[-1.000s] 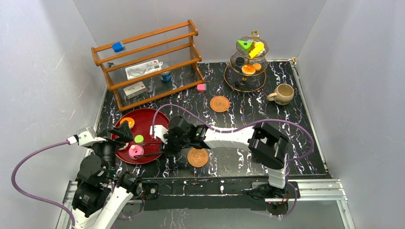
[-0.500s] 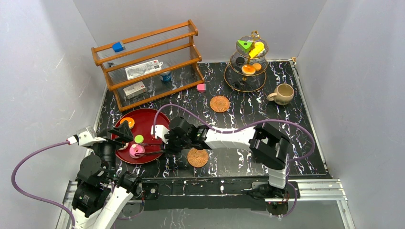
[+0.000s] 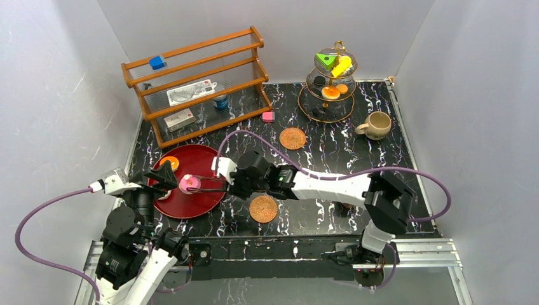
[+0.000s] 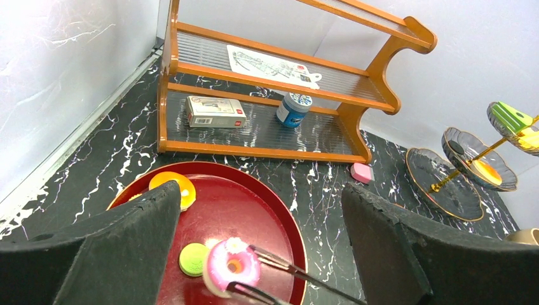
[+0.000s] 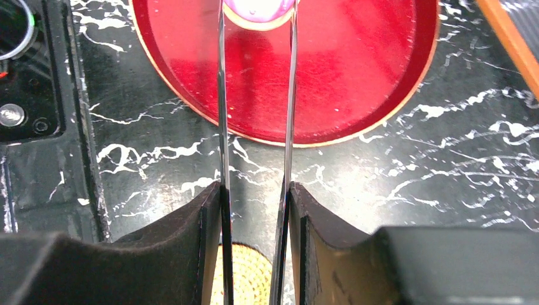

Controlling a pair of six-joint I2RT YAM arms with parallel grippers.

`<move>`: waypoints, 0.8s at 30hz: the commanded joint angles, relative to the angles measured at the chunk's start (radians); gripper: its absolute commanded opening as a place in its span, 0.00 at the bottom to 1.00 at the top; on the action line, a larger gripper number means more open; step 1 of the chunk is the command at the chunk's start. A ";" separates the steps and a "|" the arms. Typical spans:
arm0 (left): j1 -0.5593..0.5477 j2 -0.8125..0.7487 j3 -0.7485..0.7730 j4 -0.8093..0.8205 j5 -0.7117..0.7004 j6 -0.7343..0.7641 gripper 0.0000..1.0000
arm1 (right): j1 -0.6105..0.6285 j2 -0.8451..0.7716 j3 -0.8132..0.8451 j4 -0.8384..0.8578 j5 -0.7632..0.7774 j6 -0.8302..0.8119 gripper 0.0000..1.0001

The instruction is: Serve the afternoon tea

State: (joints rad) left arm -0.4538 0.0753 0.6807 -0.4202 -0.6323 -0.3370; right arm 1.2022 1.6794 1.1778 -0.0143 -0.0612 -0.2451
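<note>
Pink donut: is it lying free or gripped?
Gripped: the tongs' two blades pinch the pink donut's sides over the red tray.

Pink donut (image 4: 232, 267) (aloft) over red tray (image 4: 254, 210)

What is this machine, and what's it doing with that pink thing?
It is a robot with two arms bolted to a black marbled table. One picture looks down from above; the other two come from cameras on each wrist. The right hand squeezes thin metal tongs, and the tongs pinch a pink toy donut over the round red tray. The left hand is open and empty by the tray. Further back stand a wooden shelf, a tiered cake stand with toy pastries, a beige mug and a round woven coaster.
</note>
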 commanded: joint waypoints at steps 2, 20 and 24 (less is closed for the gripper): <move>-0.003 0.001 -0.001 0.017 -0.010 -0.006 0.94 | -0.041 -0.112 -0.015 -0.017 0.144 0.039 0.45; -0.003 0.022 -0.003 0.020 0.012 -0.005 0.95 | -0.375 -0.345 -0.072 -0.129 0.443 0.237 0.46; -0.003 0.024 -0.004 0.020 0.014 -0.004 0.95 | -0.441 -0.353 -0.047 -0.197 0.493 0.290 0.47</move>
State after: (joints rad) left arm -0.4538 0.0776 0.6804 -0.4198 -0.6178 -0.3374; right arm 0.8112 1.3701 1.0958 -0.1738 0.3378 -0.0223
